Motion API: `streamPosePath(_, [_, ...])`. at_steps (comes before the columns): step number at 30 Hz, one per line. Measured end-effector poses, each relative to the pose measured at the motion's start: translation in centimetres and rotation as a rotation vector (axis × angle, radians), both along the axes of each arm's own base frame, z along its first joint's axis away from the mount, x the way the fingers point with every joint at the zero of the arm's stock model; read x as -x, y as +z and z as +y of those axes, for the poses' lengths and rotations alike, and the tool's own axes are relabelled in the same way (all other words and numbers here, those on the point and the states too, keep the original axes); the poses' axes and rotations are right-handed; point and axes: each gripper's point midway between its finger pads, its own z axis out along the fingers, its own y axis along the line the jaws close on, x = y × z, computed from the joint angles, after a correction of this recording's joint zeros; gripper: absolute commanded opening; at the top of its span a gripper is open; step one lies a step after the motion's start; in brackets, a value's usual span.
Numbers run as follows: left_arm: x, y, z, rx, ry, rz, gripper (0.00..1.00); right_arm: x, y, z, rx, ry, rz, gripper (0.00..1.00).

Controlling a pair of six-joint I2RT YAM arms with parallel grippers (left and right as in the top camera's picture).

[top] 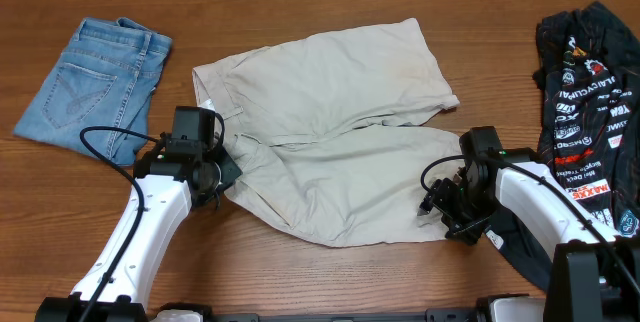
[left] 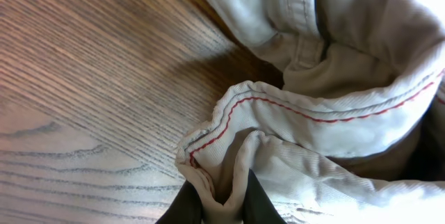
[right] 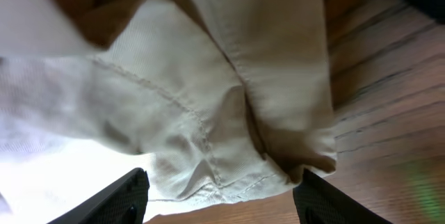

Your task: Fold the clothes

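Note:
The beige shorts (top: 330, 132) lie spread across the middle of the table, waistband to the left, legs to the right. My left gripper (top: 225, 167) is shut on the waistband edge of the beige shorts (left: 292, 113) with red stitching; its fingers (left: 221, 206) pinch a fold of the cloth. My right gripper (top: 448, 217) is open at the hem of the lower leg; its fingers (right: 219, 196) stand wide on either side of the hem corner (right: 229, 140). Light-blue denim shorts (top: 90, 87) lie folded at the far left. The black logo jersey (top: 590, 112) lies at the right edge.
Wooden table (top: 300, 2) shows around the clothes. The right arm's base overlaps the lower part of the jersey. The left arm reaches up from the front left.

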Motion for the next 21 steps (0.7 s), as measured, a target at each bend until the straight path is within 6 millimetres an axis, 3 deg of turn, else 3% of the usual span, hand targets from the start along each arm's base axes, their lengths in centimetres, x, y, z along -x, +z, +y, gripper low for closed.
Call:
streamPosePath(3, [0.0, 0.0, 0.0, -0.001, -0.002, 0.0, 0.04, 0.0, -0.1, -0.5, 0.028, -0.001, 0.0, 0.69])
streamPosePath(11, [0.1, 0.0, 0.0, -0.001, -0.002, 0.003, 0.04, -0.1, -0.3, -1.1, 0.066, -0.004, -0.005, 0.56])
streamPosePath(18, [0.2, 0.0, 0.0, -0.001, -0.002, 0.006, 0.04, 0.0, -1.3, -1.2, 0.072, -0.006, -0.024, 0.53])
streamPosePath(19, [0.2, -0.1, 0.0, -0.001, -0.002, 0.007, 0.04, 0.0, -1.3, -1.2, 0.073, -0.007, -0.028, 0.49])
streamPosePath(21, [0.2, -0.1, 0.0, -0.001, -0.002, 0.008, 0.04, 0.1, -1.3, -1.3, 0.075, -0.008, -0.029, 0.31])
